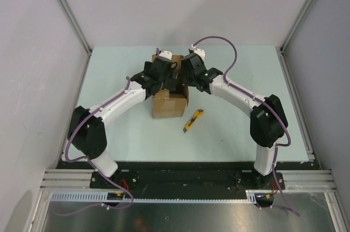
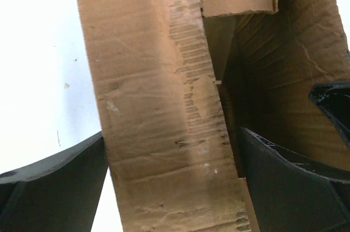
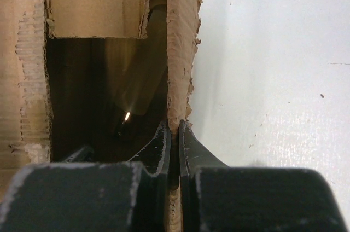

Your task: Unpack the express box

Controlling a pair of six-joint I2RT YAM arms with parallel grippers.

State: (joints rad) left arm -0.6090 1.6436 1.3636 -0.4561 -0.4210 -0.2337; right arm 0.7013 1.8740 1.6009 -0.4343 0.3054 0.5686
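The express box (image 1: pixel 169 104), a brown cardboard carton, stands mid-table with its top flaps apart. Both grippers hang over its open top. My left gripper (image 1: pixel 163 77) is open. In the left wrist view its black fingers (image 2: pixel 65 183) stand wide on either side of a torn cardboard flap (image 2: pixel 158 106) without pinching it. My right gripper (image 1: pixel 184 74) is shut on the thin edge of the box's right wall (image 3: pixel 180 51), one finger inside and one outside. Inside the dark box lies a dim pale object (image 3: pixel 134 87) with a glint on it; its shape is unclear.
A yellow utility knife (image 1: pixel 193 120) lies on the pale table (image 1: pixel 235 133) just right of the box's near corner. Metal posts and white walls close in the table's left, right and back sides. The right gripper's finger (image 2: pixel 333 103) shows at the left wrist view's edge.
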